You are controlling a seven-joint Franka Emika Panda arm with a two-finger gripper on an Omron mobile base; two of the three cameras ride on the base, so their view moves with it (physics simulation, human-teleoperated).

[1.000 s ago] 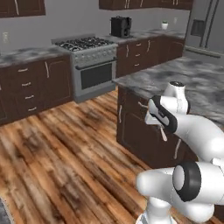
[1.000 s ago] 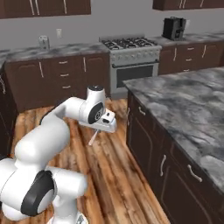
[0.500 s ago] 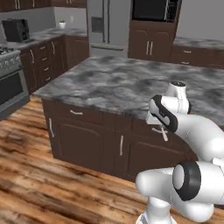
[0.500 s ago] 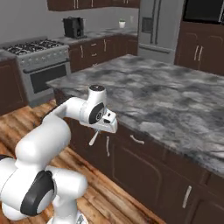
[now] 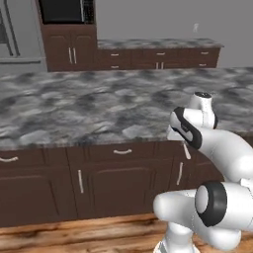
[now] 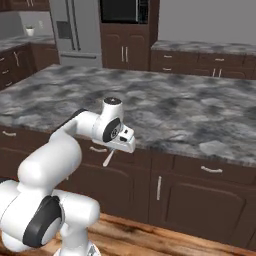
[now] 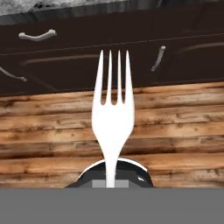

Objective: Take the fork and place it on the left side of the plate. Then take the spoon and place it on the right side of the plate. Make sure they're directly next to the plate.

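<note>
Swinging round with the base, both base cameras have left the stove and the corner of the grey marbled island behind and now face its long front square on; the kitchen itself has not moved, and the white arm holds the same folded pose against its own body as it did a second ago.

Nearest, in the hand view, the small slender whitish-grey fork (image 7: 112, 118) stands straight up from between the fingers, which are closed on its handle, tines pointing away from the hand. Behind the fork lie wooden floorboards, then the dark brown cabinet fronts with pale curved handles (image 7: 37, 35) under the island. In the right base view the gripper (image 6: 121, 143) hangs just in front of the island's edge with the fork dangling below it, short of the grey marbled table top (image 6: 165, 112). The left base view shows the same: the gripper (image 5: 180, 139) sits at the table's front edge, fork hanging beneath.

Beyond the fork, the table top stretches back to a dark wall oven (image 6: 124, 11) and a steel fridge (image 6: 75, 27). I can't make out the plate or the spoon.

My reading: the fork is secured and the drive is repositioning the robot toward wherever the plate sits; placement to its left is not yet begun.
</note>
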